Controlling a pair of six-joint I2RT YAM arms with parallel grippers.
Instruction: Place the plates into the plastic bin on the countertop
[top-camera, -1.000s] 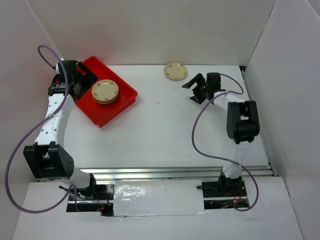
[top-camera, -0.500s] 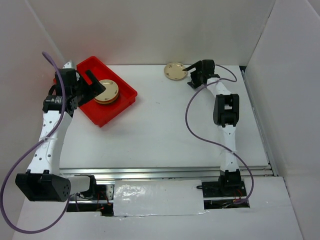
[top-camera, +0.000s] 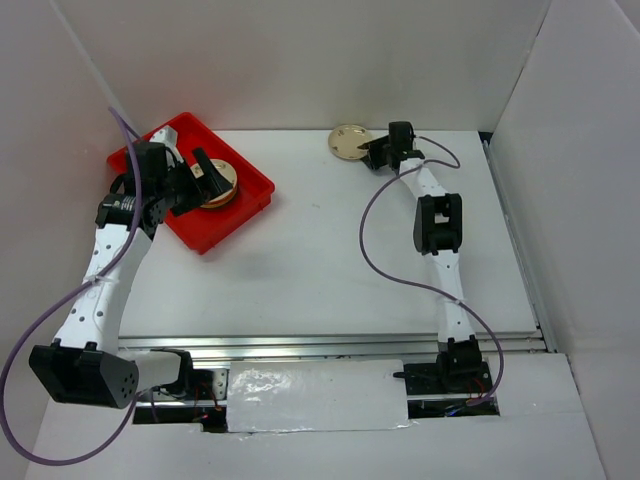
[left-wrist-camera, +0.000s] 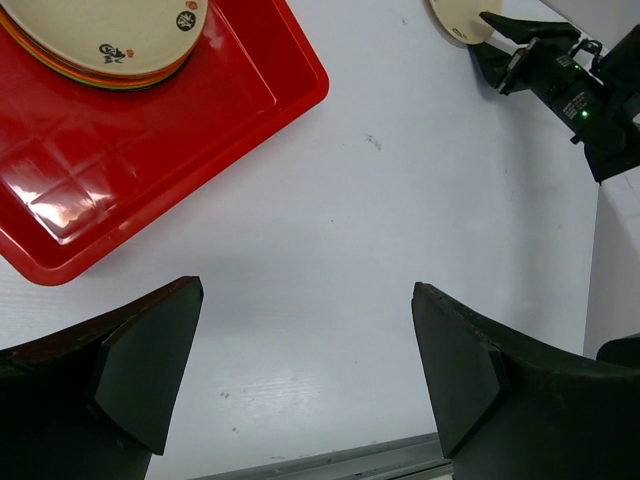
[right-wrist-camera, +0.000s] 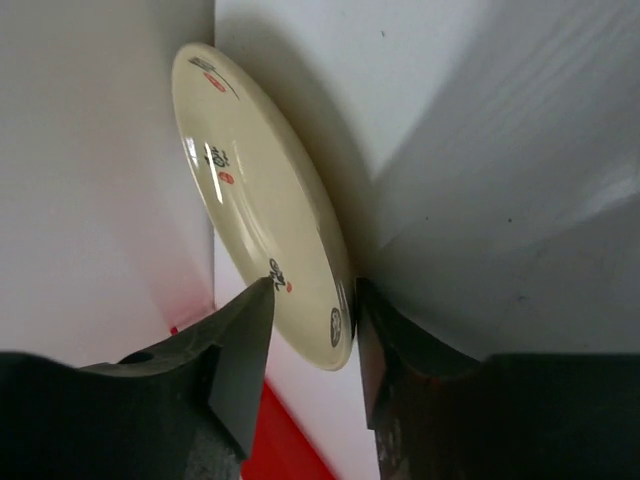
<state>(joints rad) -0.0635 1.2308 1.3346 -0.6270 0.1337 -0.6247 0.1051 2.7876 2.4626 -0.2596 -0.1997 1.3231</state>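
Plain white walls (top-camera: 300, 60) closed in the scene at the back and on both sides, the right-hand panel (top-camera: 580, 150) standing at an angle to the back one. A ribbed metal rail (top-camera: 330, 345) ran left to right along the front edge of the tabletop (top-camera: 330, 270). Nearer than the rail lay a white front board (top-camera: 300, 455). A crinkled glossy sheet (top-camera: 315, 395) lay on it between two dark cutouts (top-camera: 210, 395), where thin red and black wires showed.
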